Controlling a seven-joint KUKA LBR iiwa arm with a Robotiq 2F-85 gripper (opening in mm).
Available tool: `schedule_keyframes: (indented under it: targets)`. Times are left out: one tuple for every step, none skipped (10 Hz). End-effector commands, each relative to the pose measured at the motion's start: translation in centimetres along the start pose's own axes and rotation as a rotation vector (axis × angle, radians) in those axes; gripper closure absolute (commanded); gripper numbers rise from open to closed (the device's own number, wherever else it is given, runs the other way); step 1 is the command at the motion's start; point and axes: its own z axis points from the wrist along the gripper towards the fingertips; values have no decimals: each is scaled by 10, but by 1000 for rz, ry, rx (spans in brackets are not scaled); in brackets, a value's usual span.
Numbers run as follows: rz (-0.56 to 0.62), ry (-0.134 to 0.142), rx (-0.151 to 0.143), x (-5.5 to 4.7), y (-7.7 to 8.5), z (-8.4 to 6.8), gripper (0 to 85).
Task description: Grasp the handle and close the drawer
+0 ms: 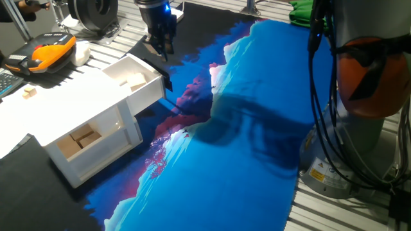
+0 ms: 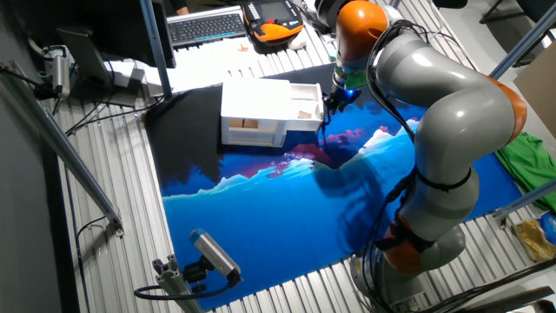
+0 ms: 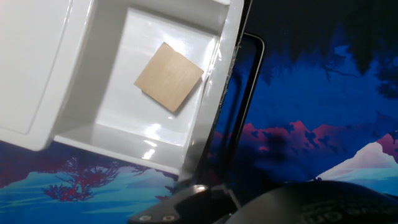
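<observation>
The white drawer (image 1: 149, 94) stands pulled out of the white cabinet (image 1: 77, 115), with a flat wooden block (image 3: 169, 85) lying inside it. Its slim black handle (image 1: 168, 82) sticks out from the front panel over the blue mat. My black gripper (image 1: 164, 51) hangs just above and behind the handle, touching nothing, and its fingers look slightly apart and empty. In the hand view the handle (image 3: 252, 81) runs as a thin black loop beside the drawer (image 3: 211, 112), and one black finger (image 3: 186, 202) shows at the bottom edge. The other fixed view shows the gripper (image 2: 327, 109) by the drawer (image 2: 304, 117).
A lower open compartment (image 1: 80, 138) of the cabinet holds wooden blocks. An orange and black device (image 1: 51, 51) lies behind the cabinet. A blue printed mat (image 1: 257, 128) covers the table. The robot's base (image 1: 359, 96) stands at the right, and a small camera (image 2: 213, 252) sits near the mat's front.
</observation>
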Motion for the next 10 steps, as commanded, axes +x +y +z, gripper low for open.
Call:
schedule_keyframes:
  targets:
    - [0, 0, 0, 0, 0, 0, 850]
    - [0, 0, 0, 0, 0, 0, 850]
    - [0, 0, 0, 0, 0, 0, 850]
    - [0, 0, 0, 0, 0, 0, 850]
    - [0, 0, 0, 0, 0, 0, 850]
    - [2, 0, -2, 0, 0, 0, 850]
    - [3, 0, -2, 0, 0, 0, 850]
    - [6, 0, -3, 0, 0, 0, 850]
    - [14, -1, -8, 0, 0, 0, 850]
    - [16, -3, -8, 0, 0, 0, 850]
